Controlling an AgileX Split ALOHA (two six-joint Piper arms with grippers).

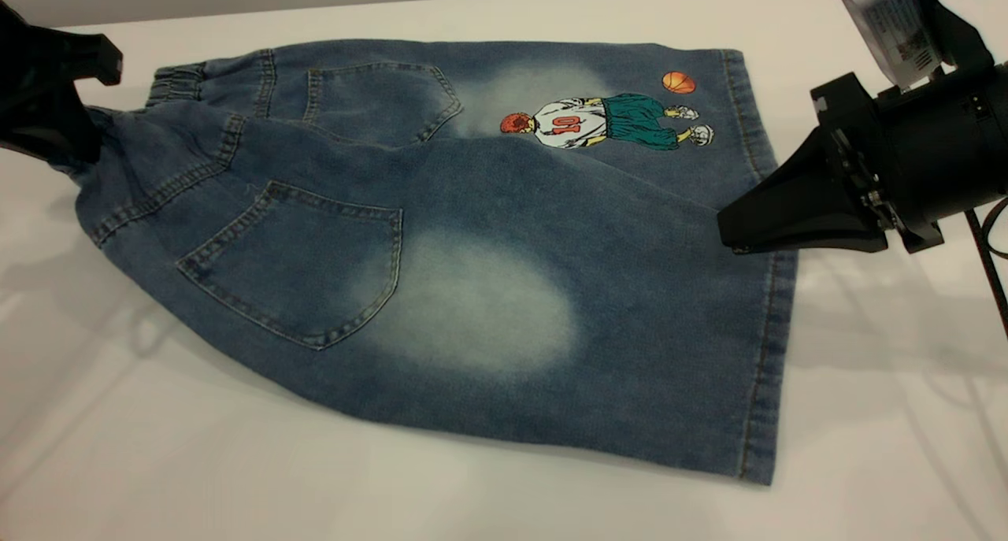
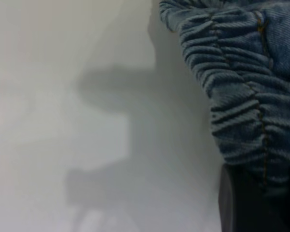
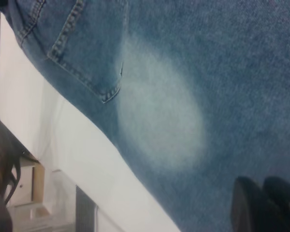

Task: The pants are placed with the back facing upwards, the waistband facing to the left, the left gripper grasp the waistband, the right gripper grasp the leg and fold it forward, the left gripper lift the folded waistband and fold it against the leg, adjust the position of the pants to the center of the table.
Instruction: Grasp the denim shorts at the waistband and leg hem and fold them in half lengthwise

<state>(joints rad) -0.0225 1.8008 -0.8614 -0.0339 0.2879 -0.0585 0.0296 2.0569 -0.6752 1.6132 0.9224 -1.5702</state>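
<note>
The pants [image 1: 504, 171], blue denim shorts, lie back up on the white table [image 1: 157, 446] with the ruched waistband [image 1: 177, 80] at the left. My left gripper [image 1: 75, 143] is at that end, shut on the waistband [image 2: 232, 72], whose gathers run into the jaws [image 2: 261, 195]. The near leg [image 1: 488, 313], with its pale oval, lies partly over the far leg with the cartoon print [image 1: 606, 122]. My right gripper [image 1: 728, 240] is shut above the leg near its hem. In the right wrist view its fingers [image 3: 246, 203] are close together above the leg's denim [image 3: 159, 121].
White tabletop surrounds the shorts on the near, left and right sides. The table's back edge [image 1: 394, 12] runs just behind the far leg. The right wrist view shows a table edge [image 3: 63, 169] with floor and furniture beyond.
</note>
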